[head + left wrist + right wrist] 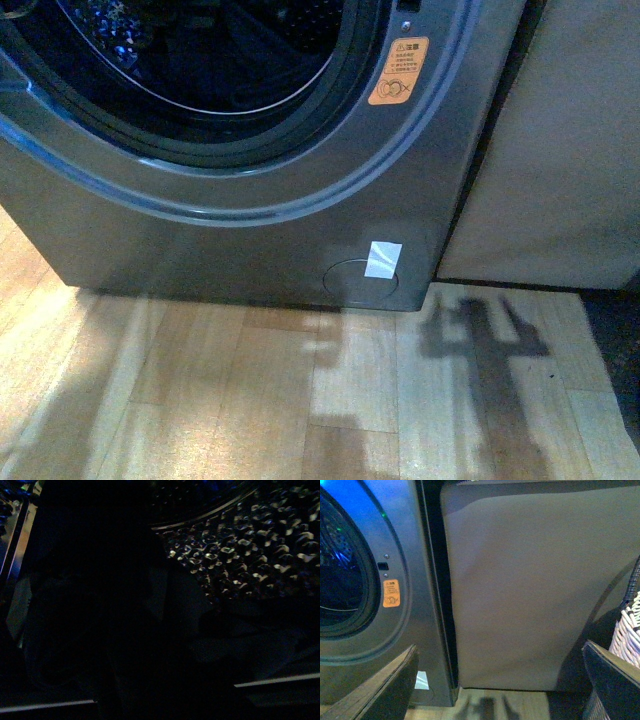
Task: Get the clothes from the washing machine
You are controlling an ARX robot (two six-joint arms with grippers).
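Right end effector (pixel 499 648) agape toward cabinet (pixel 520 580)

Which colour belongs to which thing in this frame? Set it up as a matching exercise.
Things:
1. washing machine
2. sticker
3. cabinet
4. wicker basket

Colours:
a. orange
b. white
c. grey
d. beige

Pairs: 1-c, 2-a, 3-d, 4-b.
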